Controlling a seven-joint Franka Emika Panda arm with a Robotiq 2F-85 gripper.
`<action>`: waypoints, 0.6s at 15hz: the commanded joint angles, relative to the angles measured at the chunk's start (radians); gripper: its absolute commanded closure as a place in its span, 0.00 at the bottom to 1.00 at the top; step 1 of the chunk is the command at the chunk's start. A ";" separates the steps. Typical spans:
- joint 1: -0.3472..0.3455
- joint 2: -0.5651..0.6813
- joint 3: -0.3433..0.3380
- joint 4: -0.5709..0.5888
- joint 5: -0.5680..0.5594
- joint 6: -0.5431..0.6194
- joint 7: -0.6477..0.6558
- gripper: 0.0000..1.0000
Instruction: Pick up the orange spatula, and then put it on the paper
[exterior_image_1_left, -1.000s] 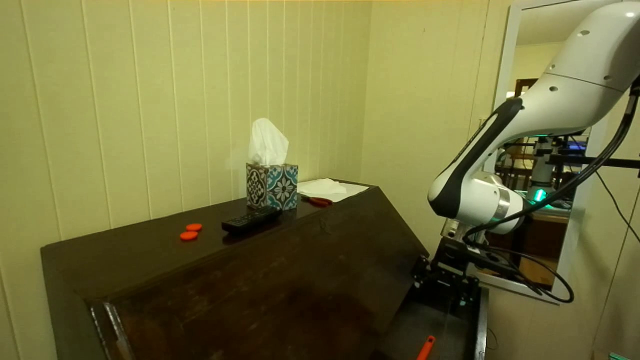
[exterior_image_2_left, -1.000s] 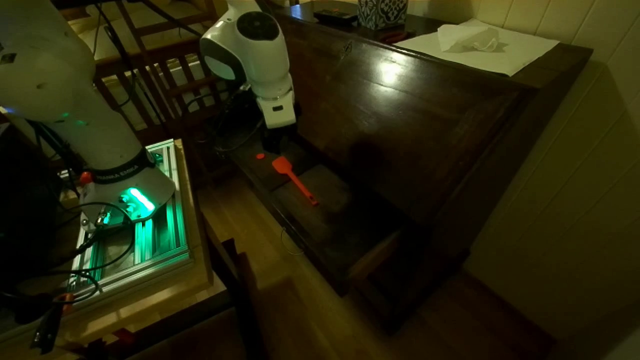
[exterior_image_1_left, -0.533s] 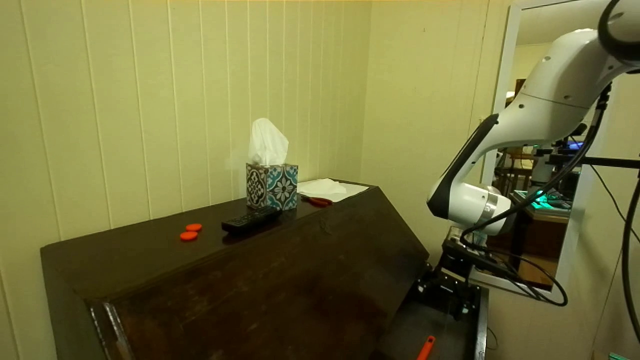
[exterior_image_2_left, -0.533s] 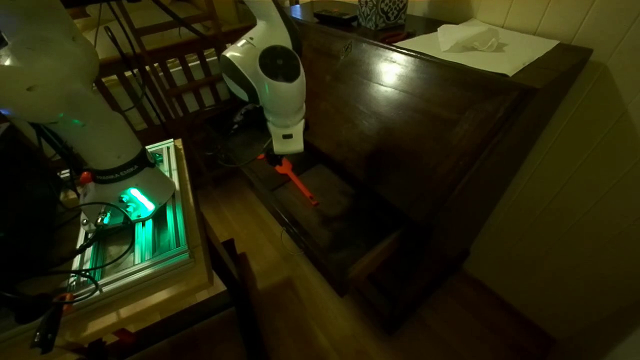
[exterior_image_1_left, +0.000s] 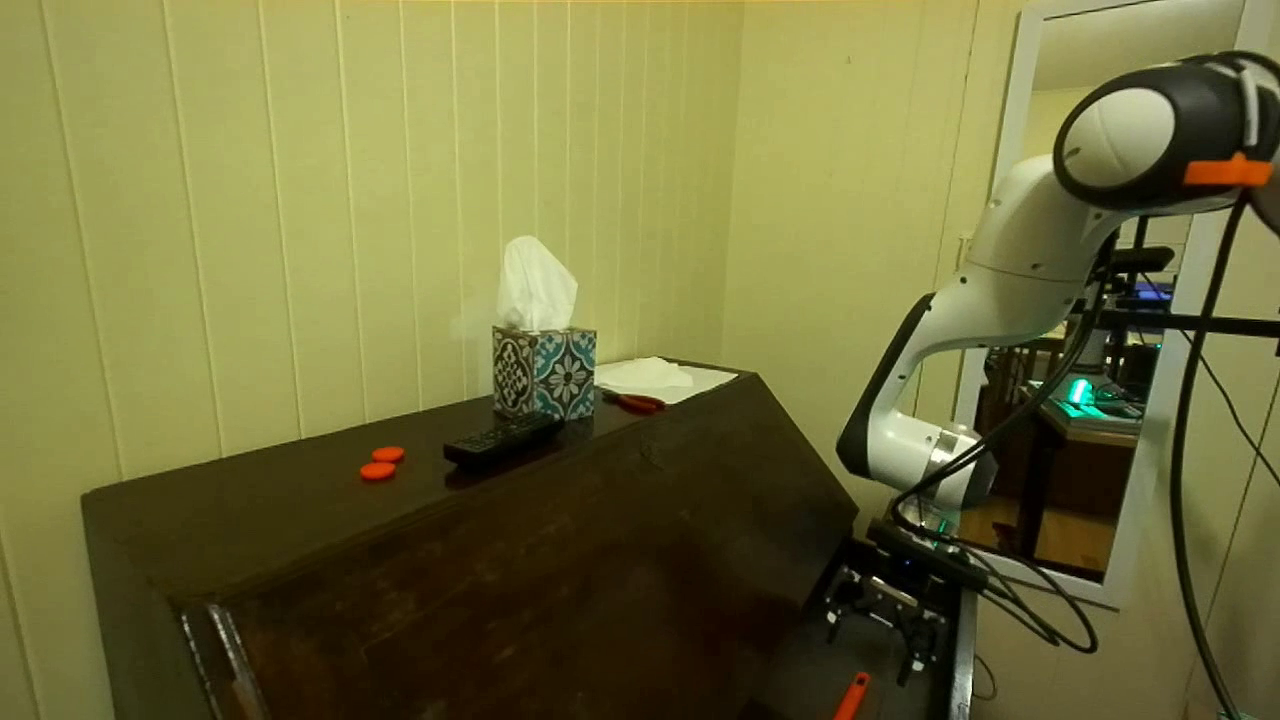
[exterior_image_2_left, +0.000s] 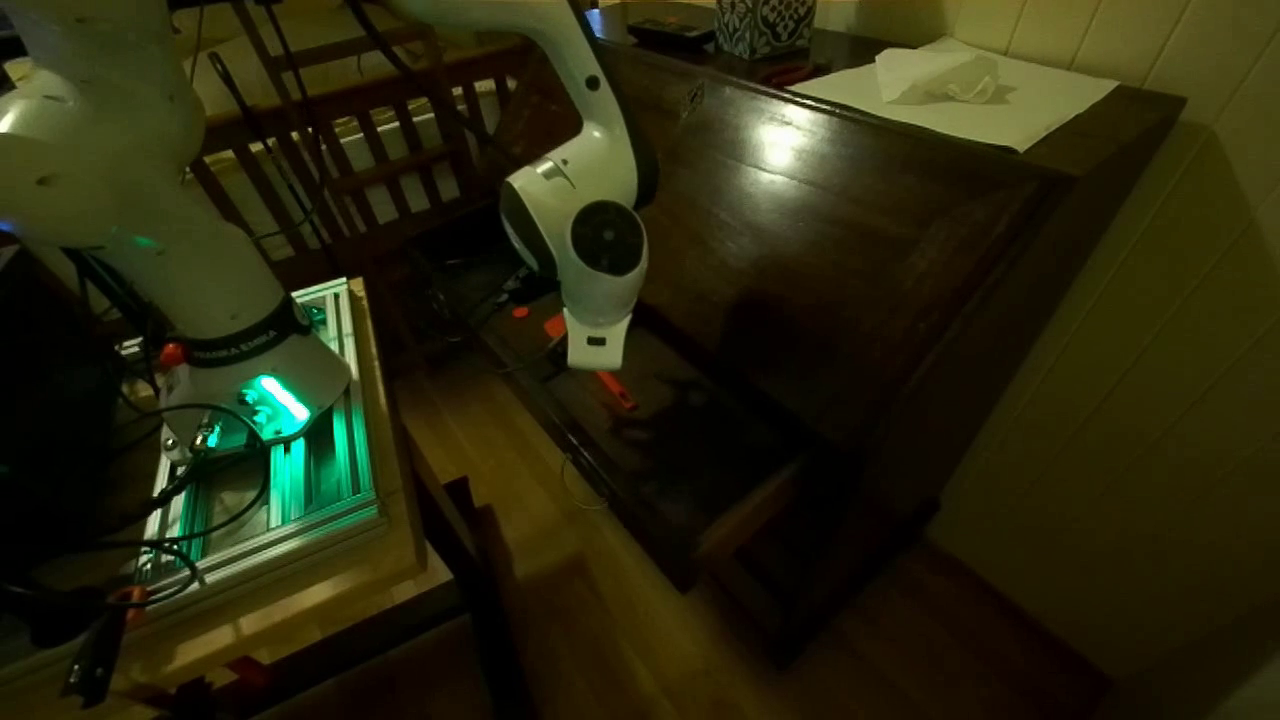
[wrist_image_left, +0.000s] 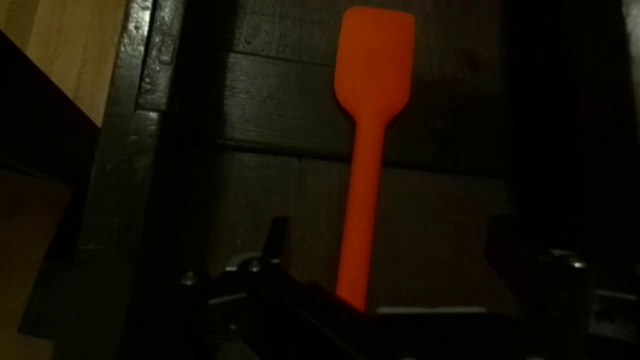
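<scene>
Dark desk (exterior_image_1_left: 540, 570): two red discs (exterior_image_1_left: 378, 471), one paper (exterior_image_2_left: 985, 122) atop; one orange spatula (wrist_image_left: 367, 155) below two fingers (wrist_image_left: 276, 241), spread wide, empty.

"FRANKA EMIKA" (exterior_image_2_left: 236, 346) on robot base (exterior_image_2_left: 250, 374)

In an exterior view the counter (exterior_image_1_left: 270, 510) bore, left to right, two discs (exterior_image_1_left: 378, 471), a remote (exterior_image_1_left: 500, 441), a tissue box (exterior_image_1_left: 545, 373), and pliers (exterior_image_1_left: 640, 404) with the paper (exterior_image_1_left: 712, 381) behind them. Lower, in the drawer (wrist_image_left: 122, 170), lay the spatula (wrist_image_left: 367, 145), the fingers (wrist_image_left: 276, 242) apparently above it, one to either side.
</scene>
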 joint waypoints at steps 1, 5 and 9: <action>0.006 0.103 0.019 0.097 -0.002 -0.023 0.056 0.00; 0.020 0.171 0.025 0.166 -0.022 -0.037 0.122 0.00; 0.028 0.216 0.022 0.207 -0.039 -0.058 0.171 0.00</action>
